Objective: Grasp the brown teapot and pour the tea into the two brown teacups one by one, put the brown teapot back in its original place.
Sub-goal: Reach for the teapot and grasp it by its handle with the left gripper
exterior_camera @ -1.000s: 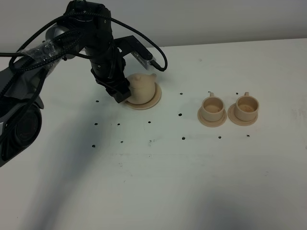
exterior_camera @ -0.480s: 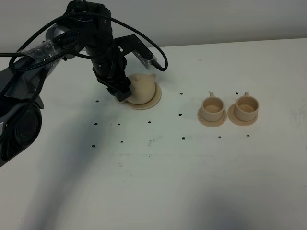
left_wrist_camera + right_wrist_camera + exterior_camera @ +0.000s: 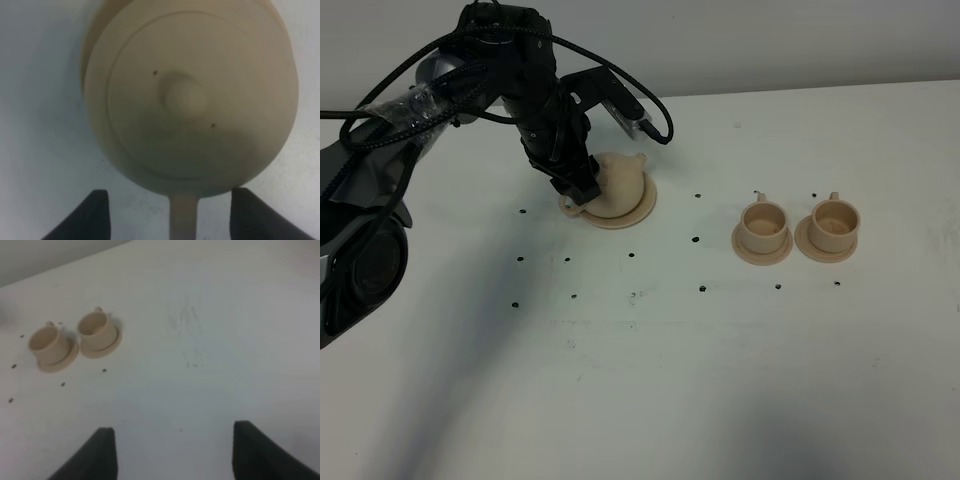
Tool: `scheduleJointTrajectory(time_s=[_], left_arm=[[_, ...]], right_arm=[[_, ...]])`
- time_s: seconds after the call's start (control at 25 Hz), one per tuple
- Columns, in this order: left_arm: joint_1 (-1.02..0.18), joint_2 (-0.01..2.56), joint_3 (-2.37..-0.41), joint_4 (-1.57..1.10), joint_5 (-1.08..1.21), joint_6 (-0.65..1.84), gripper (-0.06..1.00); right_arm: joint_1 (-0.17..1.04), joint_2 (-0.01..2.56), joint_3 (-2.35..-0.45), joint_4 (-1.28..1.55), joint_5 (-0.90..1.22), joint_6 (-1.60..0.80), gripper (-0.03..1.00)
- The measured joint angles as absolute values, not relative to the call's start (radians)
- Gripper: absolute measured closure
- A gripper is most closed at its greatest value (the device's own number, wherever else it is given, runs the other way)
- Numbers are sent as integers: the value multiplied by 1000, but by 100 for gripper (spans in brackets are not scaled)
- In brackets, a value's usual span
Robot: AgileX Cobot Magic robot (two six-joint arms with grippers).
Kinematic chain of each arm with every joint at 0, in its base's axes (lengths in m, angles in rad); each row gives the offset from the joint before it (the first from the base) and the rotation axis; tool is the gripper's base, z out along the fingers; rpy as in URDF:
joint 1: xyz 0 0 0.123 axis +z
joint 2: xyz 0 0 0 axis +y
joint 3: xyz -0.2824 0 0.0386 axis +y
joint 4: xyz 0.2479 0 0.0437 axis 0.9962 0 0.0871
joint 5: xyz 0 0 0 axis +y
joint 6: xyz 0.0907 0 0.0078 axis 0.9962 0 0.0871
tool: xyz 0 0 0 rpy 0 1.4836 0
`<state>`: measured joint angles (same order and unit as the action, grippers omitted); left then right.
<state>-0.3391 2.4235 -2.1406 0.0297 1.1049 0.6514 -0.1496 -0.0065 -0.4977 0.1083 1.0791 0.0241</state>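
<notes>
The brown teapot (image 3: 620,181) stands lidded on its wide saucer, the original place (image 3: 642,211), at the back left. My left gripper (image 3: 577,189) hangs at the teapot's left side, open. In the left wrist view the lid knob (image 3: 183,96) is seen from above, and the teapot's handle (image 3: 183,220) lies between the two dark fingertips (image 3: 91,216) without touching them. The two brown teacups (image 3: 763,222) (image 3: 834,221) sit on small saucers to the right, also seen in the right wrist view (image 3: 45,342) (image 3: 95,328). My right gripper (image 3: 172,457) is open over bare table. The tea is hidden.
The white table (image 3: 650,360) carries small dark dots in rows. The left arm's black cables (image 3: 410,90) loop over the back left corner. The table's back edge meets a grey wall (image 3: 770,40).
The left gripper has shifted a little to the right and back, closing in on the teapot's handle side. Teapot and cups have not moved.
</notes>
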Motion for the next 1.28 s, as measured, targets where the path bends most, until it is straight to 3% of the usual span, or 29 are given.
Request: scheduleJointTrajectory(time_s=[0.76, 1.28], left_arm=[[-339, 2439, -2141, 9, 1106, 678, 44], [-339, 2439, -2141, 10, 1119, 678, 68]], right_arm=[[-150, -7, -498, 108, 1079, 24, 48], [-150, -7, -498, 108, 1079, 24, 48]])
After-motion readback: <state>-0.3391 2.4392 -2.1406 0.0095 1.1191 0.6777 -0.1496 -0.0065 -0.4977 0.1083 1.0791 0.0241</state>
